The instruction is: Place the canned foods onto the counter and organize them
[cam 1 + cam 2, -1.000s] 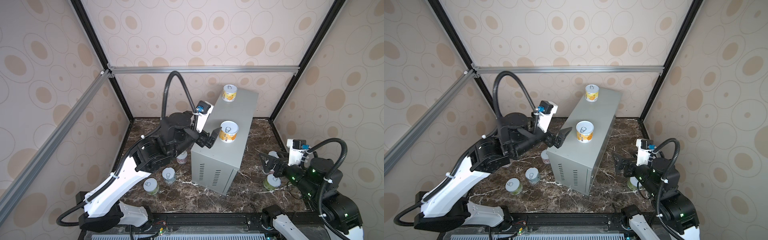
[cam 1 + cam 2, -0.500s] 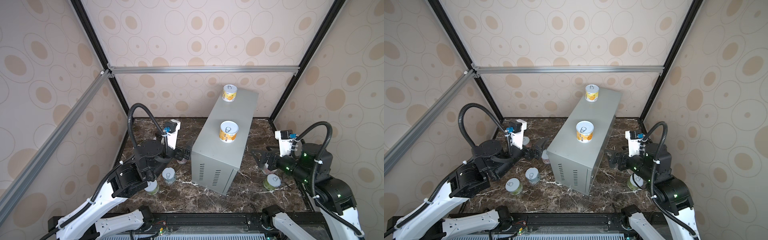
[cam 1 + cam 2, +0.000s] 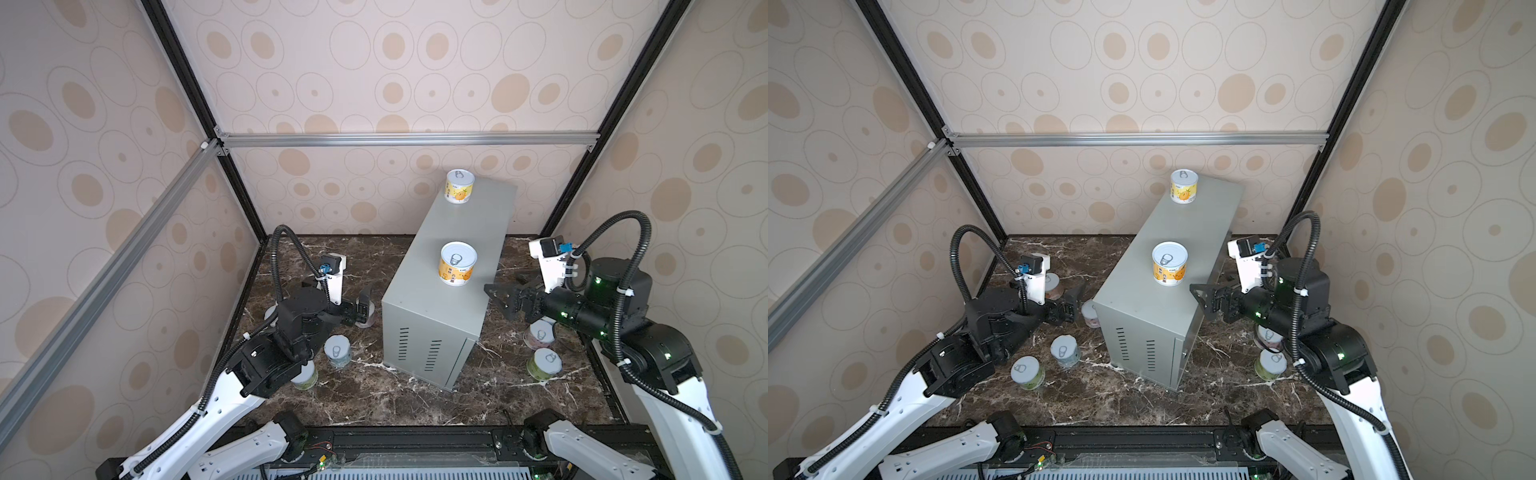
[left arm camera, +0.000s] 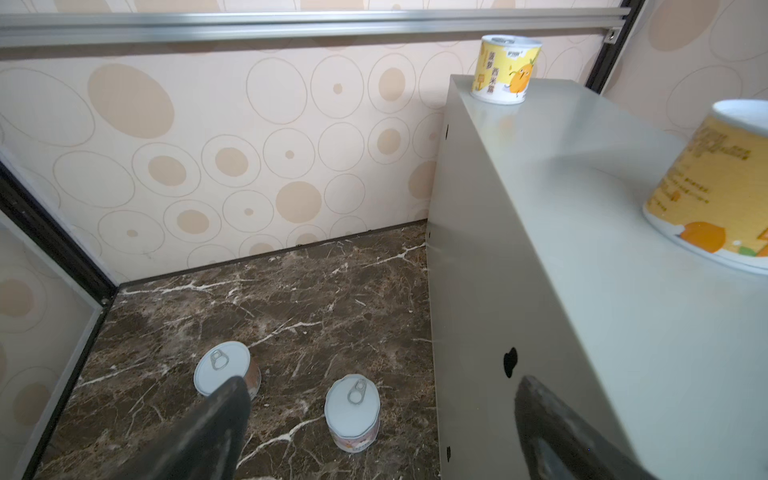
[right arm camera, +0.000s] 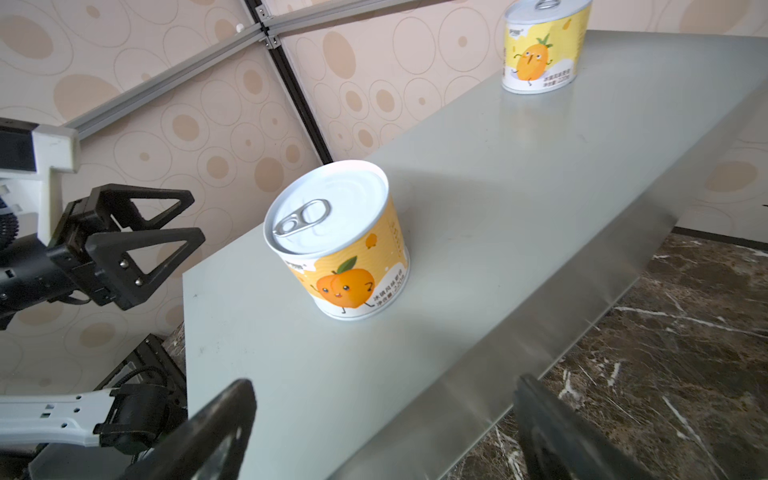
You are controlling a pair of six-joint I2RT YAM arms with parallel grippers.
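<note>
Counter (image 3: pixel 469 224) stands mid-floor on brown marble (image 3: pixel 374 399), between the two arms. Left gripper (image 3: pixel 362 309): jaws spread wide, empty, held up beside the counter, well above the floor cans (image 3: pixel 369 323). Right gripper (image 3: pixel 497 300): jaws spread wide, empty, near the counter's top edge. Near can (image 3: pixel 457 264) and far can (image 3: pixel 459 192), both yellow, stand upright on the counter. Other cans (image 3: pixel 543 363) sit on the marble either side.

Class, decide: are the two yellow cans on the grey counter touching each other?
Apart. In both top views a long bare stretch of counter lies between the near can and the far can.
</note>
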